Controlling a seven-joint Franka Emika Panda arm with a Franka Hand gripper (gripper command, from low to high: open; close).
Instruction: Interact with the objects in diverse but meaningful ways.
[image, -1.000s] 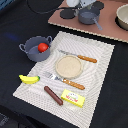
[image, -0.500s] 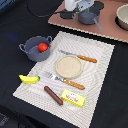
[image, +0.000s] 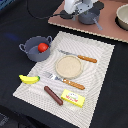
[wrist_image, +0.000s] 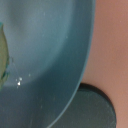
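My gripper (image: 80, 9) is at the back of the exterior view, low over the grey long-handled saucepan (image: 89, 18) on a pink board (image: 107, 27); its fingers are hidden. The wrist view is filled by the saucepan's blue-grey inside (wrist_image: 45, 50), with something greenish (wrist_image: 3, 55) at the frame edge. The grey two-handled pot (image: 35, 49) holds the red tomato (image: 43, 47). The yellow banana (image: 29, 79), brown sausage (image: 53, 95) and yellow packet (image: 73, 98) lie on the striped mat (image: 100, 65).
A beige plate (image: 68, 66) sits mid-mat between a knife (image: 79, 56) and a fork (image: 64, 80), both with orange handles. A beige bowl (image: 122, 16) stands at the exterior view's back right. The table (image: 15, 25) is dark.
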